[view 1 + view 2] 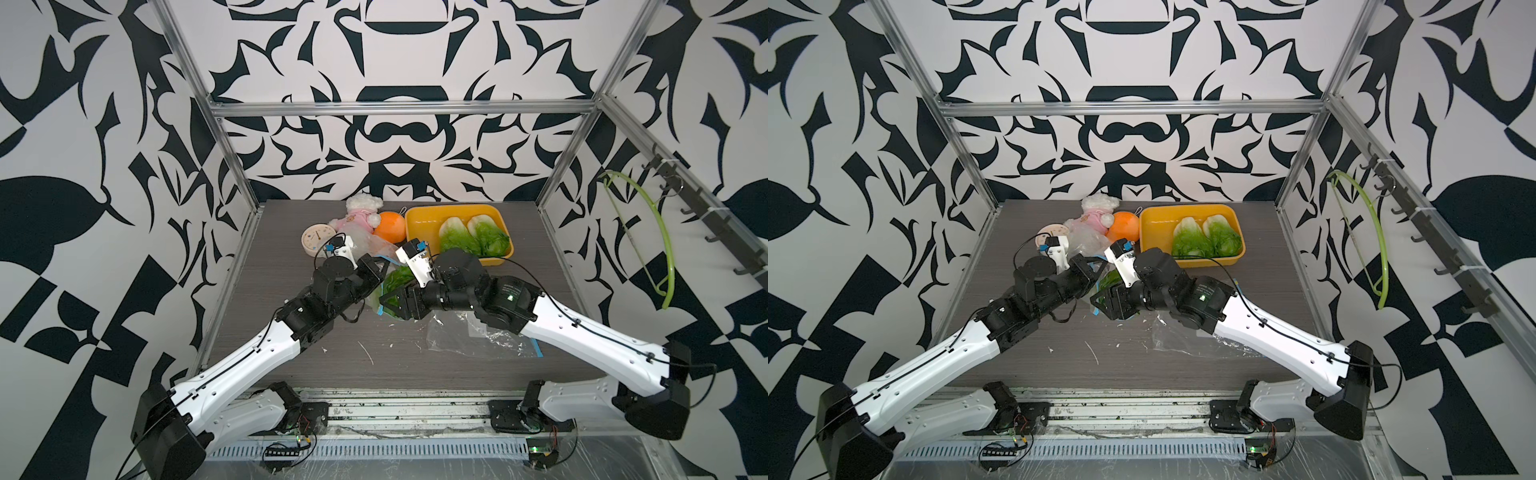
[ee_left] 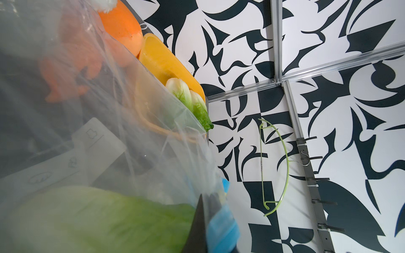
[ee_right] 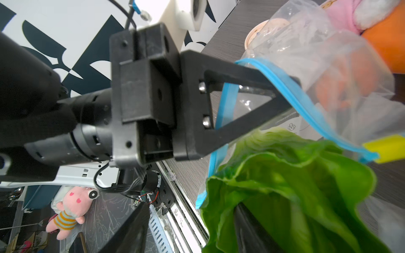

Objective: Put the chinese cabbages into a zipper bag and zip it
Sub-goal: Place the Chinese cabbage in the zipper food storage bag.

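Note:
My left gripper [image 2: 206, 227] is shut on the blue zip rim of a clear zipper bag [image 2: 109, 109], holding its mouth up above the table's middle; it also shows in both top views [image 1: 376, 268] [image 1: 1096, 266]. One chinese cabbage [image 3: 285, 186] [image 1: 399, 278] lies leaf-end out in the bag's mouth. My right gripper [image 3: 188, 216] [image 1: 395, 303] is open at that mouth, one finger over the leaves and the other well clear. Two more chinese cabbages [image 1: 457, 241] [image 1: 490, 237] lie side by side in the yellow tray [image 1: 415, 216] at the back right.
A second clear bag [image 1: 469, 336] lies flat under my right forearm. An orange plush ball [image 1: 390, 226], a pink and white bear [image 1: 359, 214] and a small round clock [image 1: 316, 241] crowd the back, just behind the held bag. A green hanger [image 1: 656, 232] hangs on the right wall.

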Robot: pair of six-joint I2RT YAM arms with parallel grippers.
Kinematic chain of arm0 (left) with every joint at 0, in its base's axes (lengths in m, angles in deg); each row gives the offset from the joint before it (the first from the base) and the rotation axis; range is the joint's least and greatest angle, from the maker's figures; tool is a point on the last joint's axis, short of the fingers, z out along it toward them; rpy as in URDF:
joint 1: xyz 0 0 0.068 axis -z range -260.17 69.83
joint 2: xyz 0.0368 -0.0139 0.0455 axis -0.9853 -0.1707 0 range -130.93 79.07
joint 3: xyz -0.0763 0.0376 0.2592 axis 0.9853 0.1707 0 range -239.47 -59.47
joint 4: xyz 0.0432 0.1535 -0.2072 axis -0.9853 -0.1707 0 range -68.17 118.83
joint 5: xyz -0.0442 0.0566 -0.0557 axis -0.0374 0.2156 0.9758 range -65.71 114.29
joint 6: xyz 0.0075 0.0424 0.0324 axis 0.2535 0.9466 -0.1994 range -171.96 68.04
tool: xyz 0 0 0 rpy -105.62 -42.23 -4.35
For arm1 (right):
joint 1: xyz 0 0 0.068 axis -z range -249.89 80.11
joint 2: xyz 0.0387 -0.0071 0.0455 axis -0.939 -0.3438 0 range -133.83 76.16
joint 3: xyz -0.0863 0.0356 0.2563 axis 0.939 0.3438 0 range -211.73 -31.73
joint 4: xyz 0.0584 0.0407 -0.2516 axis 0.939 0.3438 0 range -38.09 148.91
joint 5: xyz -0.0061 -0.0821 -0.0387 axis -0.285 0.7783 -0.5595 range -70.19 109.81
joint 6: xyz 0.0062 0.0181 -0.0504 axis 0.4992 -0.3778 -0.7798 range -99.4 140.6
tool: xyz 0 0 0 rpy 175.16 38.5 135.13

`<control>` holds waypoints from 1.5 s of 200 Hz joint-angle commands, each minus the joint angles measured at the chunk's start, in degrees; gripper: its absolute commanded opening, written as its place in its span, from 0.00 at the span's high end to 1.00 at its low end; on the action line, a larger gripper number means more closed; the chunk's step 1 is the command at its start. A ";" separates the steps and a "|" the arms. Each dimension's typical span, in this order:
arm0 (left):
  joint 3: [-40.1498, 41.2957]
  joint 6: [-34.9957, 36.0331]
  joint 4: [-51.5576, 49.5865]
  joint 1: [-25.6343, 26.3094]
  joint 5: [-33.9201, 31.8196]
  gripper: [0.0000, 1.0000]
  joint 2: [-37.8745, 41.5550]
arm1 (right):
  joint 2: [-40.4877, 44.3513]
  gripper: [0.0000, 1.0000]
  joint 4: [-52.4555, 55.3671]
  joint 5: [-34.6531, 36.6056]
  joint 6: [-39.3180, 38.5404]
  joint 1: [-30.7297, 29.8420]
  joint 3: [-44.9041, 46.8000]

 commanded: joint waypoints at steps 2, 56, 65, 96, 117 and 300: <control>0.92 -0.89 2.33 -0.33 -1.56 1.00 1.82 | 3.41 0.37 1.70 3.21 0.14 -0.26 -2.36; 1.54 -2.53 1.88 -0.50 -3.73 1.00 2.39 | 10.02 0.37 8.59 12.84 3.31 -0.18 -1.56; 1.62 -2.78 1.96 -0.50 -3.92 1.00 2.38 | 11.22 0.37 10.74 15.17 4.01 -0.19 -1.56; 1.53 -3.24 2.05 -0.50 -4.05 1.00 2.43 | 15.04 0.37 17.91 21.71 6.76 -0.18 -0.46; 1.45 -3.35 2.05 -0.50 -4.22 1.00 2.53 | 17.24 0.37 21.92 26.99 9.27 -0.09 1.73; 0.66 -5.00 3.45 -0.50 -4.32 1.00 1.90 | 14.38 0.57 -11.71 7.05 26.49 1.67 28.44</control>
